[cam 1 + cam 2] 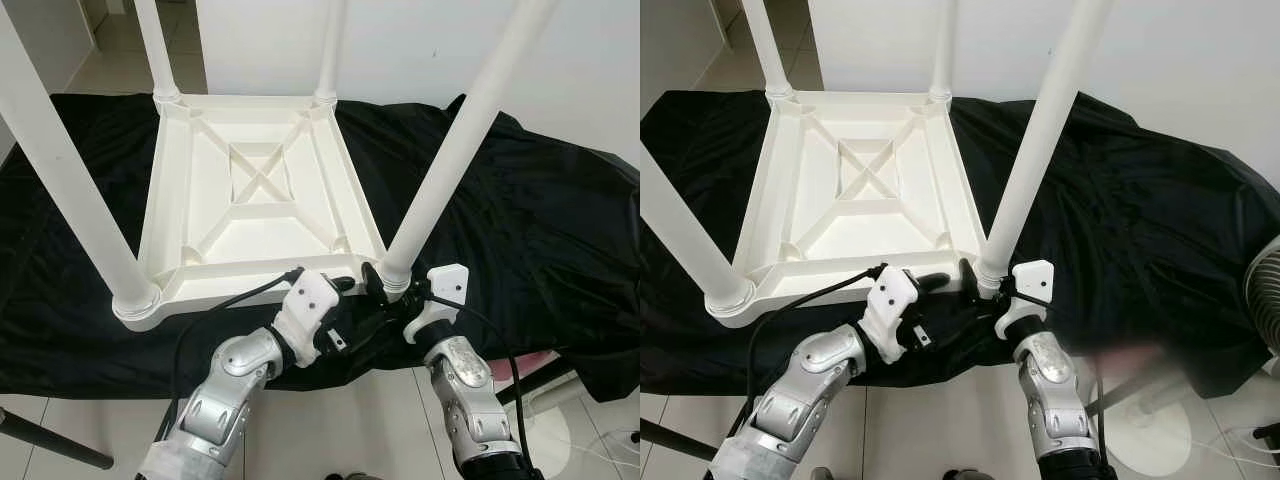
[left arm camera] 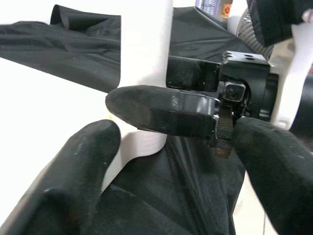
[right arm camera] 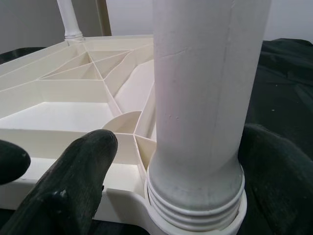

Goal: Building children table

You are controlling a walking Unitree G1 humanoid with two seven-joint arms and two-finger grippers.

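Note:
A white plastic children's table (image 1: 262,190) lies upside down on a black cloth, with its legs pointing up. My right gripper (image 1: 392,285) stands open at the threaded base of the near right leg (image 1: 440,170). In the right wrist view one finger (image 3: 73,191) stands a little off the leg (image 3: 205,88) and the other lies against its far side. My left gripper (image 1: 345,300) is open just left of that same corner. In the left wrist view its two fingers (image 2: 63,191) spread wide, with the right gripper's finger (image 2: 161,110) crossing between them.
The black cloth (image 1: 540,220) covers the whole work surface and hangs over its front edge. A white fan (image 1: 1265,300) stands on the tiled floor at the right. A dark stand leg (image 1: 50,440) crosses the floor at the lower left. A white wall rises behind.

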